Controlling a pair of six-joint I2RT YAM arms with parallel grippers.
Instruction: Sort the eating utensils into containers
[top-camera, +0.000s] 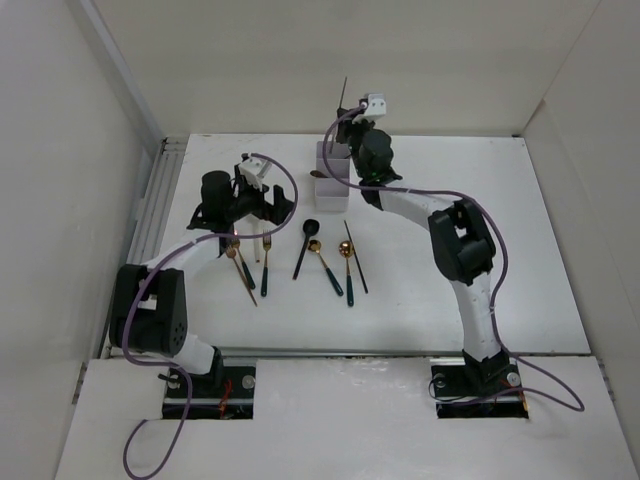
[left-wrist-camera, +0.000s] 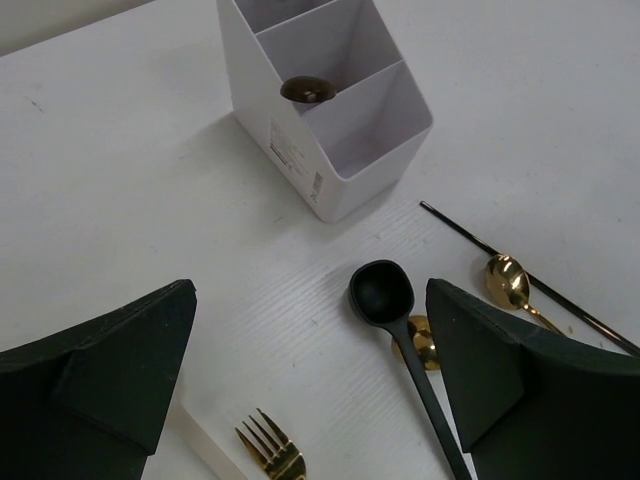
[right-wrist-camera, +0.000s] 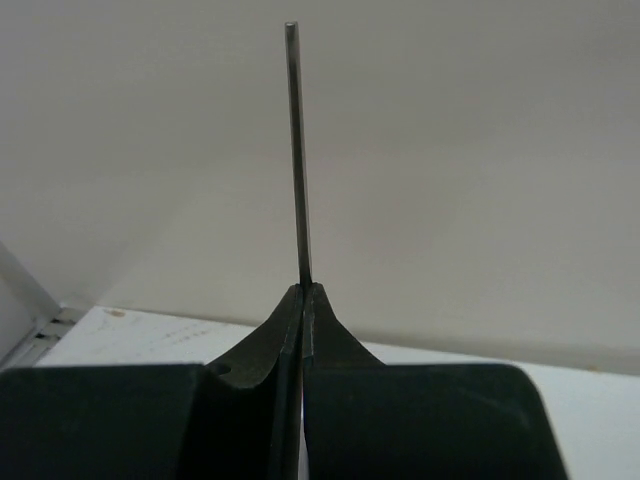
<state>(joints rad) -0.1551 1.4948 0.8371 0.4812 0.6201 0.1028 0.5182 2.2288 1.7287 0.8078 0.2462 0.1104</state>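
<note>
Against wall (right-wrist-camera: 480, 150), chopstick (right-wrist-camera: 297, 150), lower end hidden

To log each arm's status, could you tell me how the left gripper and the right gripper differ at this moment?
The left gripper is open and empty; the right gripper is shut on a chopstick. The left gripper hangs over the fork and black spoon lying on the table; the right gripper is by the white box, its chopstick pointing up. Both are black two-finger grippers.
</note>
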